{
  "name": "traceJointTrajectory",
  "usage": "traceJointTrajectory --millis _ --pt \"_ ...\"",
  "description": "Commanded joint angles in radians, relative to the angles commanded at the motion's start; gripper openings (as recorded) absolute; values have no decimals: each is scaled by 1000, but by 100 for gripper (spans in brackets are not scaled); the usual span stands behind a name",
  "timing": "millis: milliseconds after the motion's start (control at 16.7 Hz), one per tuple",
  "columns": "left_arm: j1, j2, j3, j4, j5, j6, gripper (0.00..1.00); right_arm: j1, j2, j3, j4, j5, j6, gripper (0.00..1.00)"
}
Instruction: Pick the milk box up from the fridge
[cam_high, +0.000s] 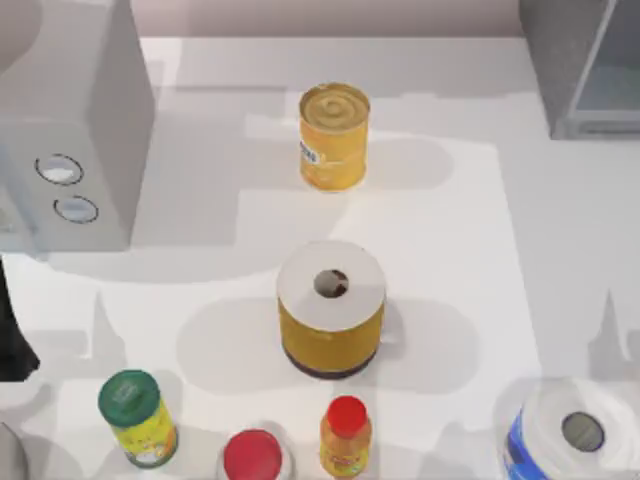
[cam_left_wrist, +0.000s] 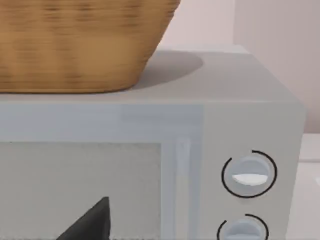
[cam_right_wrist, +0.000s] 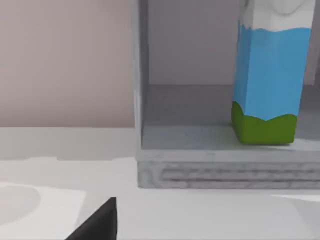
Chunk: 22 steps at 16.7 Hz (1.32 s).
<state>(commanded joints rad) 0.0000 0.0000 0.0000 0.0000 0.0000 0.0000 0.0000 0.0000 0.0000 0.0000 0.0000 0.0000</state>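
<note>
The milk box stands upright inside the open fridge, on its floor toward one side; it has a white top, blue sides and a green base band. A dark part of my right gripper shows low in the right wrist view, well short of the fridge and apart from the carton. From above, the fridge sits at the table's back right corner. My left gripper hangs in front of the grey box with two dials. A dark piece of my left arm lies at the table's left edge.
The dial box fills the back left, with a wicker basket on top. A yellow tin can and a yellow-wrapped roll stand mid-table. Along the front are a green-capped bottle, a red lid, a red-capped bottle and a blue-wrapped roll.
</note>
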Motion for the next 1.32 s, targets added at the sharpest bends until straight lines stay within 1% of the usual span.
traceJointTrajectory --millis 240,360,480,660,900,1140,1320 --pt "0 0 0 0 0 0 100 2 30 13 31 -13 -4 100" --pt "0 0 0 0 0 0 100 2 100 41 105 -41 -12 100" --pt "0 0 0 0 0 0 100 -1 208 76 220 -80 -20 100" --pt "0 0 0 0 0 0 100 -19 437 124 451 -152 -29 100" --pt "0 0 0 0 0 0 100 -85 840 150 815 -256 -25 100" --pt "0 0 0 0 0 0 100 -203 1272 146 1166 -357 -9 100" --pt "0 0 0 0 0 0 100 -317 1532 148 1384 -424 3 100"
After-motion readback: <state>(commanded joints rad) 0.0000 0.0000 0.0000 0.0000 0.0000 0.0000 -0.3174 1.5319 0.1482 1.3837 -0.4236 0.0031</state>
